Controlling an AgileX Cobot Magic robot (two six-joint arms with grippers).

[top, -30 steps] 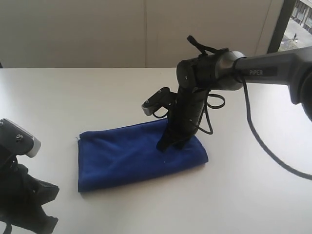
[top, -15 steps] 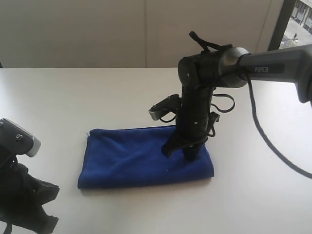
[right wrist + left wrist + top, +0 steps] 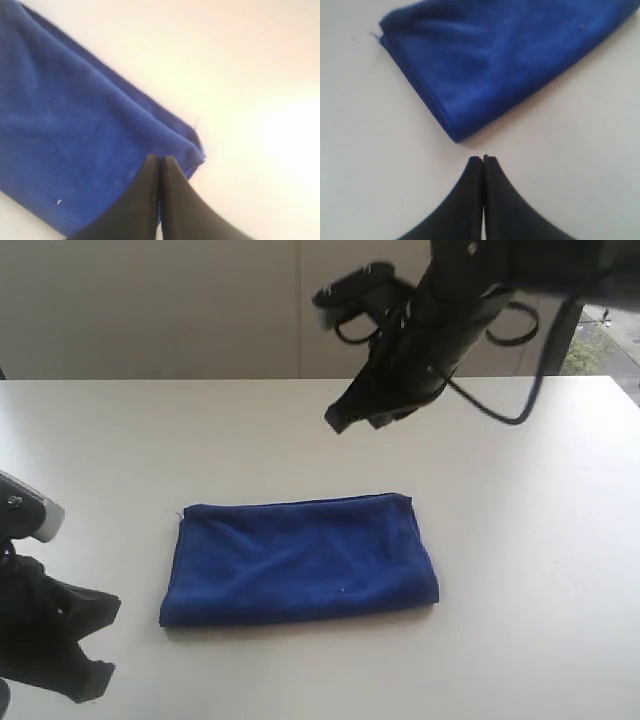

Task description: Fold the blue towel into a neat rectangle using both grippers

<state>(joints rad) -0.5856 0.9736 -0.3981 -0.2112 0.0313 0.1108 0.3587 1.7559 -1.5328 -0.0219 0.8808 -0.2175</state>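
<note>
The blue towel (image 3: 300,560) lies flat on the white table as a folded rectangle, its edges roughly lined up. High above its far right corner hangs my right gripper (image 3: 355,420), shut and empty; its wrist view shows the towel (image 3: 75,130) below closed black tips (image 3: 161,159). My left gripper (image 3: 95,680) sits low at the near left, apart from the towel's near left corner. In the left wrist view its tips (image 3: 483,159) are pressed together just short of the towel (image 3: 510,60) corner, holding nothing.
The white table (image 3: 520,540) spreads around the towel on all sides. A pale wall stands behind the table, and a window strip (image 3: 600,310) shows at the far right. The right arm's black cables (image 3: 500,390) loop above the table.
My right gripper has lifted off the towel's right part and risen well above the table. The towel has been squared up and lies released. The left gripper has barely shifted.
</note>
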